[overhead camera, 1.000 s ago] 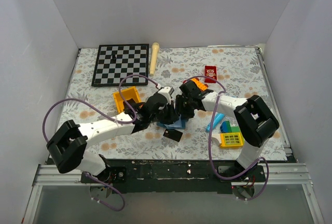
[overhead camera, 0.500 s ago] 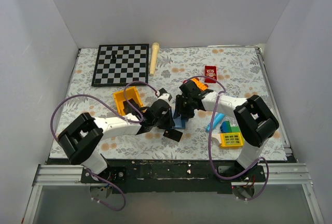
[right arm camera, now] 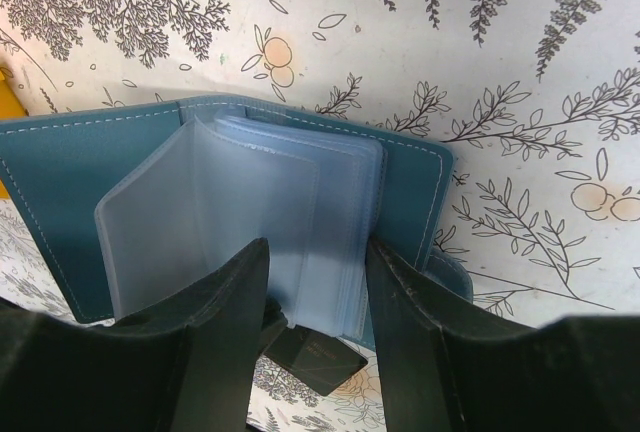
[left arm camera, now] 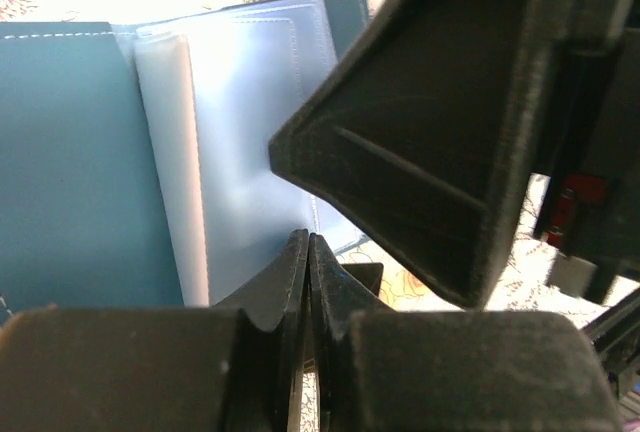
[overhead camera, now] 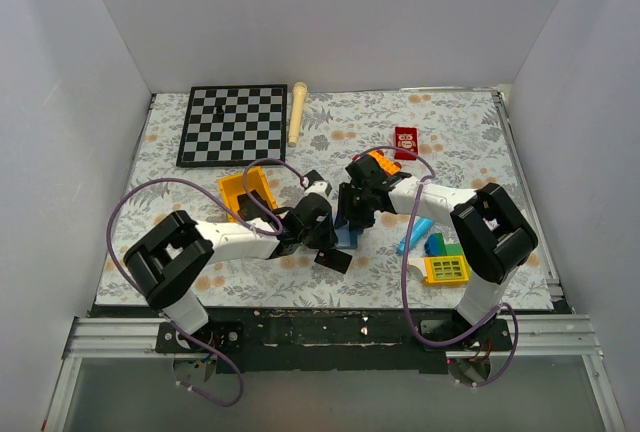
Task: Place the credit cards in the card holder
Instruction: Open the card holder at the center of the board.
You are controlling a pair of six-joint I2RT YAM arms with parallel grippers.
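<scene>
The card holder (overhead camera: 346,239) lies open on the flowered cloth, slate-blue (right arm camera: 60,182) with clear sleeves fanned up. My right gripper (overhead camera: 350,220) stands open (right arm camera: 315,287) over those sleeves, one finger on each side of the stack. One black credit card (overhead camera: 333,259) lies flat on the cloth just in front of the holder (right arm camera: 318,360). My left gripper (overhead camera: 323,240) is shut (left arm camera: 308,242), nothing showing between its fingers, its tip at that card's corner (left arm camera: 365,274). The right gripper's finger (left arm camera: 430,122) looms close beside it. I see no second card.
A chessboard (overhead camera: 232,124) and a wooden stick (overhead camera: 297,112) lie at the back. A small red box (overhead camera: 405,140) sits behind the right arm. An orange tray (overhead camera: 247,192) stands left of centre. A bright blue toy (overhead camera: 415,235) and green and yellow blocks (overhead camera: 446,269) lie at the right.
My left arm has folded in, carrying its shut gripper down and nearer to the black card. The card, the holder and the right gripper have stayed put.
</scene>
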